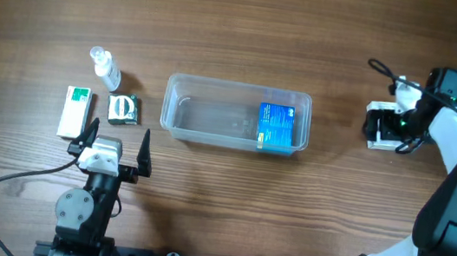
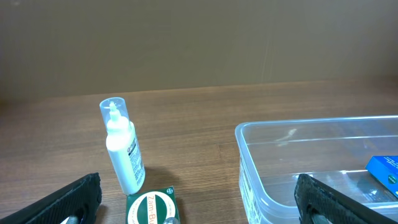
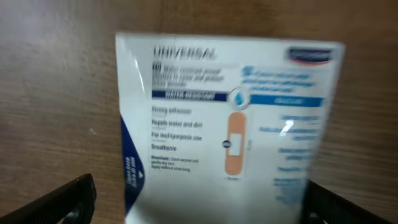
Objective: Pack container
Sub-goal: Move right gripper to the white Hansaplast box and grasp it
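The container (image 1: 239, 84) lies at the middle of the surface (image 1: 241, 25), with a blue box (image 1: 276, 127) inside at its 3 o'clock end. Beyond it at 3 o'clock, the right hand (image 1: 379, 126) hovers wide over a plaster box (image 3: 227, 124), seemingly to grasp it. The left hand (image 1: 116, 138), at 7 o'clock, is also wide.

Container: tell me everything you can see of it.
The container is a clear, colourless plastic tub, rectangular with rounded corners and a rim, no lid. It sits upright on the wooden table near the middle, long side running left to right. A blue box lies flat at its right end; the rest is bare. Nothing else touches it.
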`<act>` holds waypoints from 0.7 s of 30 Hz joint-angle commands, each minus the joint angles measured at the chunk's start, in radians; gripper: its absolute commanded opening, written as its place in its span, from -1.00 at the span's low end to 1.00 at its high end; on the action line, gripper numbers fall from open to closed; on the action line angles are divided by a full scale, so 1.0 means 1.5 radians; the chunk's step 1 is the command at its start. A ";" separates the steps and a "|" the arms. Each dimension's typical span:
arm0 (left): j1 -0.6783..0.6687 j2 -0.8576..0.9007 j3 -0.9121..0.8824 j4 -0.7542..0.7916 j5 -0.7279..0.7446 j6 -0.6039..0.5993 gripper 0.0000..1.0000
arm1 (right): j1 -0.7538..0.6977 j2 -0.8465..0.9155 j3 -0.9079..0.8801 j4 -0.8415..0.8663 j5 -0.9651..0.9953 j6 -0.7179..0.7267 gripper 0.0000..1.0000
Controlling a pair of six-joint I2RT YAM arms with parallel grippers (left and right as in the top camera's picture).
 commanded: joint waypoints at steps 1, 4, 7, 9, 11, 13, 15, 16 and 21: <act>0.005 -0.005 -0.004 0.002 -0.009 0.010 0.99 | 0.015 0.018 -0.012 0.019 0.081 0.013 1.00; 0.005 -0.005 -0.004 0.002 -0.009 0.010 0.99 | 0.020 0.018 -0.012 0.023 0.101 0.032 0.99; 0.005 -0.005 -0.004 0.002 -0.009 0.010 0.99 | 0.022 0.018 -0.012 0.031 0.099 0.058 0.97; 0.005 -0.005 -0.004 0.002 -0.009 0.010 0.99 | 0.022 0.018 -0.012 0.041 0.091 0.076 0.87; 0.005 -0.005 -0.004 0.002 -0.009 0.010 1.00 | 0.021 0.019 -0.012 0.047 0.091 0.079 0.87; 0.005 -0.005 -0.004 0.002 -0.009 0.010 0.99 | 0.023 0.019 -0.012 0.050 0.081 0.071 0.89; 0.005 -0.005 -0.004 0.002 -0.009 0.010 1.00 | 0.023 0.020 -0.012 0.055 0.066 0.071 0.99; 0.005 -0.005 -0.004 0.002 -0.009 0.010 1.00 | 0.023 0.020 -0.012 0.056 0.066 0.068 0.99; 0.005 -0.005 -0.004 0.002 -0.009 0.010 0.99 | 0.023 0.020 -0.012 0.049 0.057 0.054 0.99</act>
